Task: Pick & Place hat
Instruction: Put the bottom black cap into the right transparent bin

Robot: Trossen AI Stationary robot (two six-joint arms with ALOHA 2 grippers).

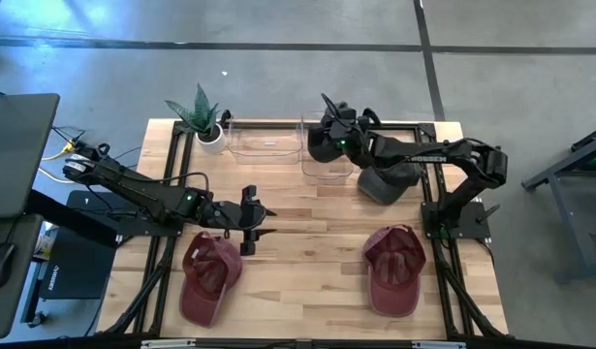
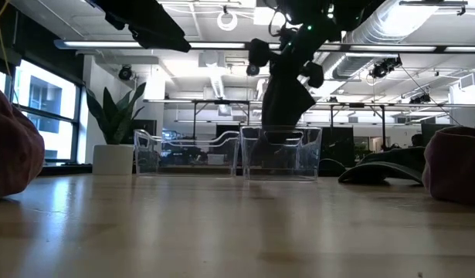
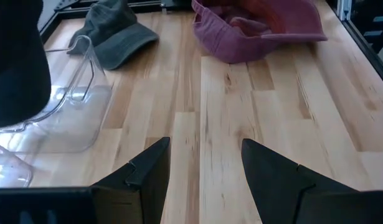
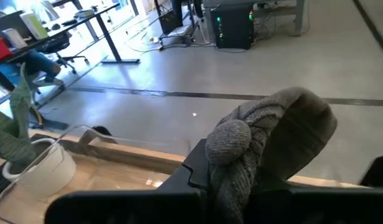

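Observation:
My right gripper [image 1: 327, 136] is above the right clear bin [image 1: 327, 160] at the table's far side, shut on a dark grey hat [image 2: 287, 96] that hangs under it. A second grey cap [image 1: 390, 182] lies flat on the table right of that bin. Two maroon caps [image 1: 208, 276] [image 1: 392, 267] rest on the wood near the front edge. My left gripper [image 1: 251, 221] hovers open over bare wood at mid-table, left of centre, with nothing between its fingers [image 3: 147, 171]. My right gripper pinches a bunched fold of the grey hat's fabric [image 4: 266, 140] between its two fingers; the fabric bulges over them and hides the fingertips. The fingers come nearly level from the table's right side. The hat hangs below them, clear of the table, its lower end [image 2: 287, 123] at about the bin's rim.
A second clear bin [image 1: 264, 143] stands left of the first, and a potted plant [image 1: 203, 121] in a white pot sits at the far left corner. Black frame rails run along the table's edges. Bare wood lies between the two maroon caps.

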